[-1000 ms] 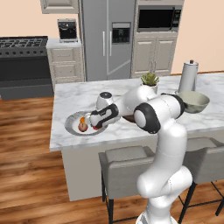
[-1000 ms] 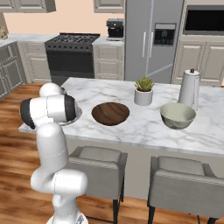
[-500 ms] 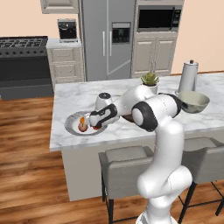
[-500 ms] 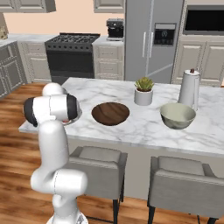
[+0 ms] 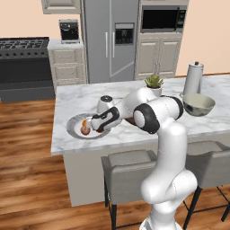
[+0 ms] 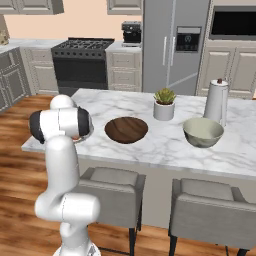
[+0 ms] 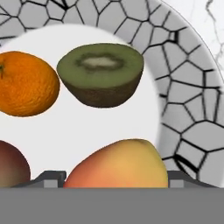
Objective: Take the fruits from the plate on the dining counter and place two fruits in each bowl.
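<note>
My gripper hangs low over the plate at the left end of the dining counter. It is open, its fingertips standing on either side of the red-pink fruit. I cannot tell whether they touch it. On the plate's ridged rim side lies the olive-green fruit, cut face up, with the orange fruit beside it. The reddish-brown fruit peeks in at the edge. The dark brown bowl and the grey-green bowl stand farther right, both with nothing in them.
A small white plant pot and a tall paper towel holder stand behind the bowls. Two grey stools are tucked under the counter's near edge. My arm stretches across the counter, hiding most of the brown bowl in the left base view.
My hand has crept slightly lower and left over the plate. The fruits and bowls have not moved.
</note>
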{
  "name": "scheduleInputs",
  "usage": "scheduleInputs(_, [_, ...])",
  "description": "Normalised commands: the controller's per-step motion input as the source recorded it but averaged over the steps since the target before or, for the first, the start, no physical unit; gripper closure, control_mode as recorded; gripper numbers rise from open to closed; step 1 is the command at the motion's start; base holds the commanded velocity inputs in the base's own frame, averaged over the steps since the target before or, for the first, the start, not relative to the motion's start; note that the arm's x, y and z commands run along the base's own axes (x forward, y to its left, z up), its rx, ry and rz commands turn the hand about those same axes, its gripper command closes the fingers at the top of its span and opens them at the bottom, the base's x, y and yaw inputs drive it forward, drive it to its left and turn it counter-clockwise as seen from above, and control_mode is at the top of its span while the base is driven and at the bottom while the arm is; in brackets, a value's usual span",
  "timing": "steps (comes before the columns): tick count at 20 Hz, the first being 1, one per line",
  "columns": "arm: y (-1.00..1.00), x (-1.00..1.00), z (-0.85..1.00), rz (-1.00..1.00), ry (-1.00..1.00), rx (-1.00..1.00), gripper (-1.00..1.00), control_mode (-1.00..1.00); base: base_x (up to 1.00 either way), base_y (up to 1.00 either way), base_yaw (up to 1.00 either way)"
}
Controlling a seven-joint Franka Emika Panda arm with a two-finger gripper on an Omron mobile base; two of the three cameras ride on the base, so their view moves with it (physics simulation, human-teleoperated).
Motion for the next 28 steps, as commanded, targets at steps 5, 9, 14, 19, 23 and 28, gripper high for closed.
scheduleInputs(5, [-0.04, 0.00, 0.19, 0.00, -0.03, -0.01, 1.00, -1.00, 0.00, 0.00, 0.00])
scheduleInputs(9, [-0.26, -0.03, 0.76, -0.01, -0.07, -0.01, 1.00, -1.00, 0.00, 0.00, 0.00])
scheduleInputs(14, [-0.39, -0.29, 1.00, -0.04, 0.03, -0.07, 1.00, -1.00, 0.00, 0.00, 0.00])
scheduleInputs(19, [-0.55, -0.57, 0.96, -0.07, 0.07, -0.13, 1.00, -1.00, 0.00, 0.00, 0.00])
scheduleInputs(23, [-0.85, -0.26, 0.68, -0.05, 0.13, -0.07, 1.00, -1.00, 0.00, 0.00, 0.00])
scheduleInputs(28, [-1.00, -0.09, -0.06, -0.01, 0.03, 0.02, 1.00, -1.00, 0.00, 0.00, 0.00])
